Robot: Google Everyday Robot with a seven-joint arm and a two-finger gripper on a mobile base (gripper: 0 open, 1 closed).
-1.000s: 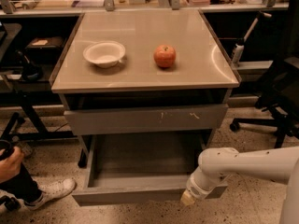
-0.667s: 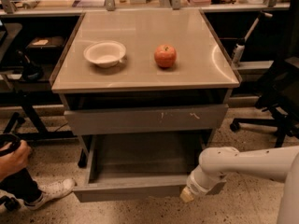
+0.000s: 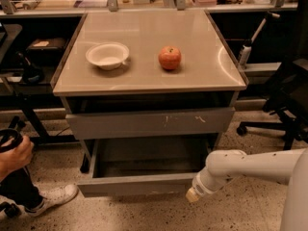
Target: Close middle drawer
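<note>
The middle drawer (image 3: pixel 144 183) is pulled out from the grey cabinet, so its grey box interior shows. Its plain flat front faces the camera. My gripper (image 3: pixel 193 194) is at the end of the white arm (image 3: pixel 250 167), low on the right. It sits against the right end of the drawer's front. Above it, the taller grey front with small white scratches (image 3: pixel 149 122) stands slightly out from the cabinet.
On the cabinet top (image 3: pixel 202 81) stand a white bowl (image 3: pixel 107 55) and a red apple (image 3: pixel 170 57). A person's hand (image 3: pixel 14 153) and white shoe (image 3: pixel 45 199) are at the lower left. An office chair base (image 3: pixel 279 124) is on the right, and desks are behind.
The middle drawer's front has moved a little back towards the cabinet. My gripper has moved with it. The person's hand has risen at the left.
</note>
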